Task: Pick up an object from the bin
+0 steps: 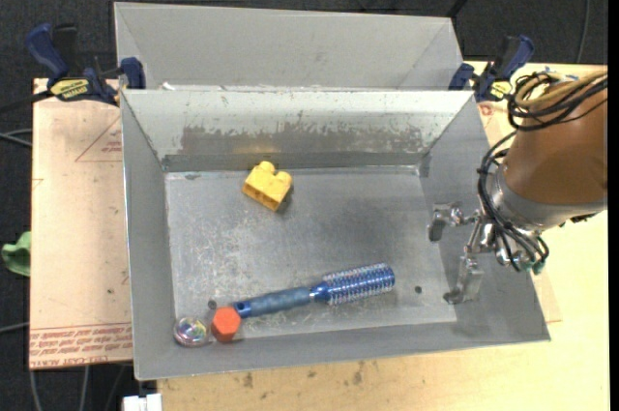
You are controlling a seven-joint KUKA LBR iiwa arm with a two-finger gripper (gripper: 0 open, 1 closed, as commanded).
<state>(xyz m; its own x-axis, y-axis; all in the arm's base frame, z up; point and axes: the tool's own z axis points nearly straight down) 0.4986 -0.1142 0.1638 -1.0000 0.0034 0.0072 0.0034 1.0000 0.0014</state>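
Blue hairbrush (314,291) lies flat along the near edge of the floor of the grey metal bin (319,225). Its ribbed bristle head (360,283) points toward the right of the view, and its slim handle (274,304) runs down toward the near left corner. At the handle's tip sits a small orange-red cylinder (225,323), standing on end; whether it touches the brush cannot be told. Just beside it, tucked into the corner, is a clear glassy ball (191,332) with a faint iridescent glint. A yellow toy building block (267,185) with a raised stud on top rests alone near the back of the floor, left of centre and well apart from the other three items. The KUKA arm's two-finger gripper (453,256) hangs at the right side of the bin, where the floor meets the sloping right wall. It is near the brush's bristle head but not touching it. Its metal fingers (441,221) are spread wide, one toward the back of the bin and one toward the front, with nothing between them. Behind the gripper, the arm's brown-orange cover (561,162) and a loop of black cables (538,90) sit over the bin's right rim. Any lettering on the four items is too small to read.
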